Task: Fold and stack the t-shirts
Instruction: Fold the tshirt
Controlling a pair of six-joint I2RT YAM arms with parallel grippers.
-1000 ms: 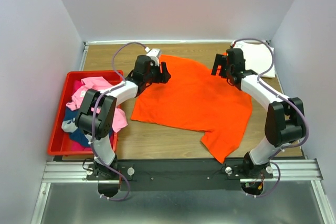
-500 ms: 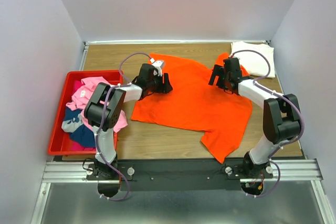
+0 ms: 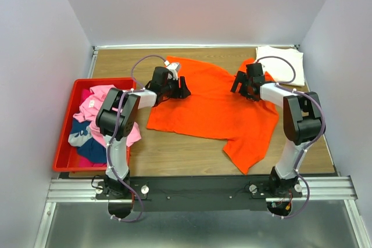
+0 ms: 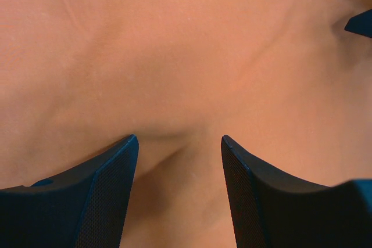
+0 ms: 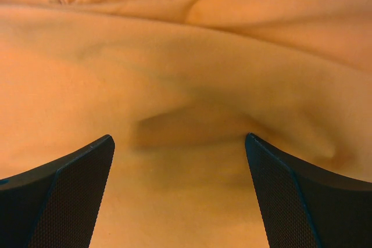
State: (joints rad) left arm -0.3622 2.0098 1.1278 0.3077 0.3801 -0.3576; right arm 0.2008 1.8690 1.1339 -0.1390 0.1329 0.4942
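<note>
The bright orange t-shirt (image 3: 212, 111) lies spread over the middle of the wooden table. My left gripper (image 3: 181, 90) is low on its upper left part, open, its jaws pressing into the cloth (image 4: 186, 62). My right gripper (image 3: 239, 87) is low on its upper right part, open, with orange cloth (image 5: 186, 85) bunched between the jaws. A cream-white t-shirt (image 3: 282, 65) lies folded at the far right corner. Pink (image 3: 102, 100) and dark blue (image 3: 88, 150) t-shirts lie heaped in the bin.
A red plastic bin (image 3: 65, 137) stands at the table's left edge. White walls close in the left, far and right sides. A metal rail (image 3: 197, 187) with both arm bases runs along the near edge.
Both grippers have come down from the shirt's far edge onto the cloth, moving nearer. The shirt's upper corners now show behind them and its body has shifted slightly.
</note>
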